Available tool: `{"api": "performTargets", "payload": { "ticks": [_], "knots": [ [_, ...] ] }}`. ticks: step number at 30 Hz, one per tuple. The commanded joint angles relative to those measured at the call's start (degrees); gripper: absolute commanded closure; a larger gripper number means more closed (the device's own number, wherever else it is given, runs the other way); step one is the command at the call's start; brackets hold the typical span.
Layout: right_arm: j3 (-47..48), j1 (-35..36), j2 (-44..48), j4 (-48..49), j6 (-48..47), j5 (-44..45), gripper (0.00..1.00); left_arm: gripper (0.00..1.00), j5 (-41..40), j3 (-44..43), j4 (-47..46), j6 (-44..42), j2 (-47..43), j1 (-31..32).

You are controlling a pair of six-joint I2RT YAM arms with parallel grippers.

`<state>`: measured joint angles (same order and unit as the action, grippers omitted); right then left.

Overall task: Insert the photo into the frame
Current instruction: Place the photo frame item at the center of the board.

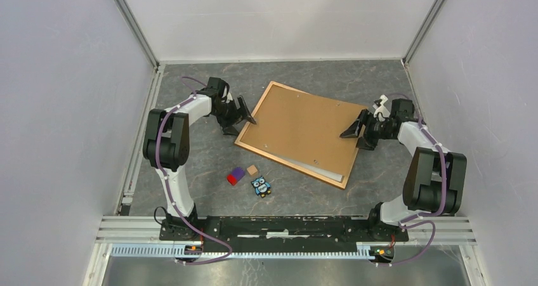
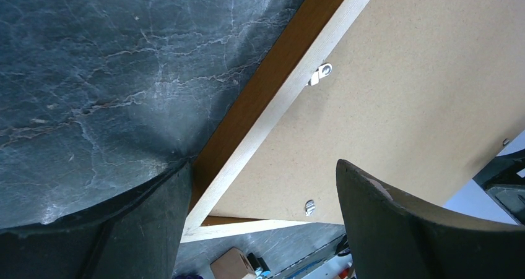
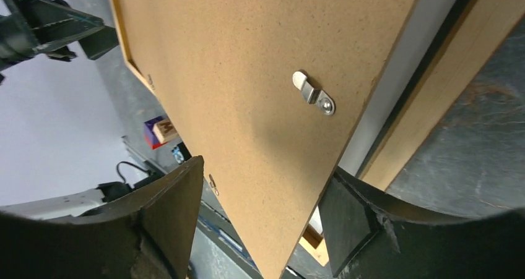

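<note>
Top external: both jaws spread apart at opposite edges of the frame [image 1: 279,158]; backing board [image 1: 298,124] inside it

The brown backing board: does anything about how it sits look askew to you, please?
Yes: the brown cardboard backing board sits skewed in the thin light-orange wooden frame; a white strip shows uncovered along its near-right edge.

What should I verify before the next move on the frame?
1. Left gripper open, straddling the frame at its corner: ok.
2. Right gripper open around the backing board corner: ok.
3. Board square in the frame: not ok; it sits skewed, with a white strip exposed at its near edge.
4. Photo lying flat under the board: cannot tell.
5. Owl toy apart from the frame: ok.
</note>
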<state>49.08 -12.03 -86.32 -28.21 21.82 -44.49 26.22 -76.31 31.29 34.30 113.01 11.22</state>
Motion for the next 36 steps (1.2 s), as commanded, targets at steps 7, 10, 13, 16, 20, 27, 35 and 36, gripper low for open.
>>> {"api": "performTargets", "payload": {
  "ticks": [7, 10, 13, 16, 20, 27, 35, 36],
  "knots": [
    [6.46, 3.69, 1.66, -9.29, -7.95, 14.02, 0.26, 0.09, 2.86, 0.37, -0.99, 2.52, -2.08, 0.42],
    [7.81, 4.52, 1.84, -11.26, -8.82, 16.76, 0.25, 0.09, 3.05, 0.42, -1.00, 2.50, -2.16, 0.50],
    [8.65, 5.24, 2.53, -12.93, -9.64, 19.83, 0.25, 0.09, 3.01, 0.53, -0.97, 2.41, -2.50, 0.45],
    [9.41, 5.88, 2.90, -14.17, -10.59, 21.80, 0.24, 0.09, 3.05, 0.55, -1.01, 2.39, -2.67, 0.47],
    [10.89, 6.38, 3.45, -14.88, -11.20, 25.75, 0.24, 0.09, 3.07, 0.64, -0.94, 2.38, -3.08, 0.47],
    [7.87, 9.45, 4.08, -8.35, -9.87, 26.92, 0.26, 0.09, 2.88, 0.61, -0.80, 2.24, -2.98, 0.47],
    [2.64, 9.66, 4.39, -3.40, -6.92, 28.43, 0.32, 0.09, 2.45, 0.71, -0.80, 2.01, -3.20, 0.49],
    [2.40, 9.65, 4.36, -3.14, -6.97, 28.51, 0.32, 0.09, 2.52, 0.64, -0.80, 2.00, -3.12, 0.47]
  ]
}}
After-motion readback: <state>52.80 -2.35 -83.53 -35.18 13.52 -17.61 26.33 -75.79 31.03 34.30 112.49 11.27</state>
